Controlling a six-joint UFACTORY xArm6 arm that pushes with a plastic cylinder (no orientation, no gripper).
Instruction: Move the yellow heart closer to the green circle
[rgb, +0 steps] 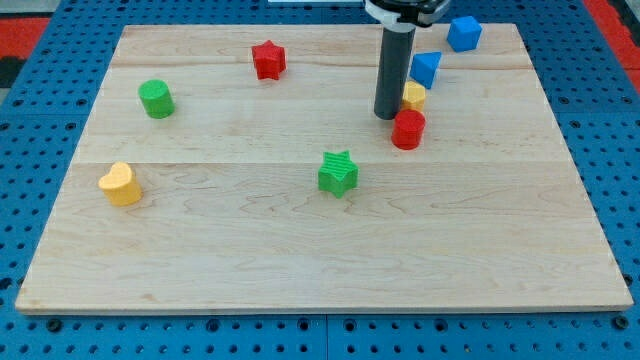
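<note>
The yellow heart (120, 184) lies near the board's left edge, below the green circle (156, 98), which stands at the upper left. The two are apart by roughly a block's width or two. My tip (387, 116) rests on the board at the upper middle-right, far from both. It stands just left of a small yellow block (414, 96) and up-left of the red cylinder (408, 130).
A red star (268, 59) sits at the top middle. A green star (338, 173) lies at the centre. A blue triangular block (427, 68) and a blue cube-like block (463, 33) sit at the top right. The wooden board (320, 250) rests on a blue pegboard.
</note>
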